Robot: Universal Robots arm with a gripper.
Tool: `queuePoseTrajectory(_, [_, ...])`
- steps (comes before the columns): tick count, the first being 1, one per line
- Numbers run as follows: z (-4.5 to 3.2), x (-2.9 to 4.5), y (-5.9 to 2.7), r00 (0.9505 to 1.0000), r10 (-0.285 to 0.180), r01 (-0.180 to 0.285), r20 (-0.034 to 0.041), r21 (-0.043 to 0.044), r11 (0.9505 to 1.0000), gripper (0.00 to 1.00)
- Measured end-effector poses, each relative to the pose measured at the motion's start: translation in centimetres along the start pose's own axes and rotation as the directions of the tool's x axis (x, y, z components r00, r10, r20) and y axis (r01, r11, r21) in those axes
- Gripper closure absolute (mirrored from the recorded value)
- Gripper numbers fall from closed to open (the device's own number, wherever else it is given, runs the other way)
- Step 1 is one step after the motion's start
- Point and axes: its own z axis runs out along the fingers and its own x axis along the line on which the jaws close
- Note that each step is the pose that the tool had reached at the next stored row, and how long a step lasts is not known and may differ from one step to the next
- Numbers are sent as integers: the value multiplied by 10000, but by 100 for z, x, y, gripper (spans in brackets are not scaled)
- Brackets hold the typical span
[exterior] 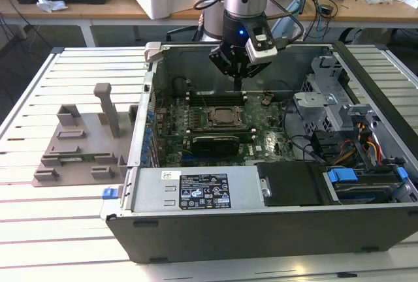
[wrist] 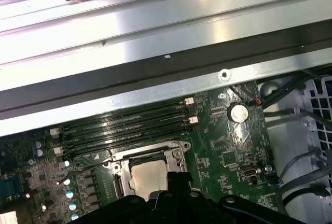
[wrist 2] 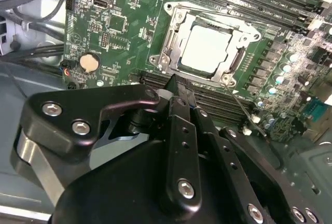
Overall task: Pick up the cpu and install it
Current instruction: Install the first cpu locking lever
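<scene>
Lying flat in its socket [wrist 2: 205, 47], the cpu [wrist 2: 206, 49] is seen as a pale silver square — the gripper [exterior: 238, 85] is held above, fingers pressed together, empty.

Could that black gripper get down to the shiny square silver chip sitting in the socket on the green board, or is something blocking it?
Probably yes. The gripper hangs over the open case, just above the silver square cpu in its socket, and nothing lies across the chip's top.

Cpu [wrist 2: 206, 49]: small flat square chip with pale silver top, lying level inside the motherboard socket frame [wrist 2: 171, 42], seen in both wrist views
</scene>
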Motion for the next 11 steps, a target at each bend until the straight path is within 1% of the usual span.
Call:
queuePoseTrajectory(3, [0,0,0,9998,-198,198,-3,-4,9998,89])
queuePoseTrajectory(4, [0,0,0,9994,-349,349,-6,-8,9994,89])
queuePoseTrajectory(7, [0,0,0,9967,-808,808,-13,-20,9967,89])
queuePoseTrajectory(11, [0,0,0,9941,-1086,1086,-16,-27,9941,89])
